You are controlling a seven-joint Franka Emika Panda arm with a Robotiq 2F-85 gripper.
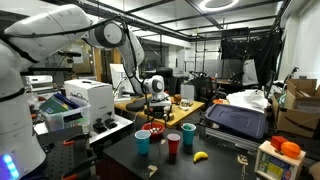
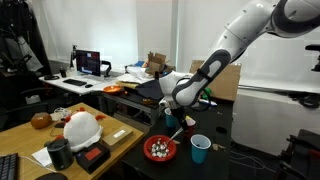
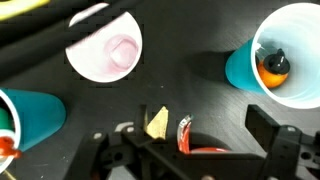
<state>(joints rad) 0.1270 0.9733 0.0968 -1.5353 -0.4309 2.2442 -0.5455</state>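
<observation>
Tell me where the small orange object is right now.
In the wrist view, the orange object sits inside the teal cup at the picture's upper right, across from the pink cup at upper left.

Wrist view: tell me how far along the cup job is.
Done, it seems: a small orange object sits inside the teal cup at the picture's right. In hand: nothing; the gripper hangs open and empty over the dark table between the cups. Left, as I judge: the pale cup looks empty; the second teal cup is cut off at the edge, contents unclear.
</observation>
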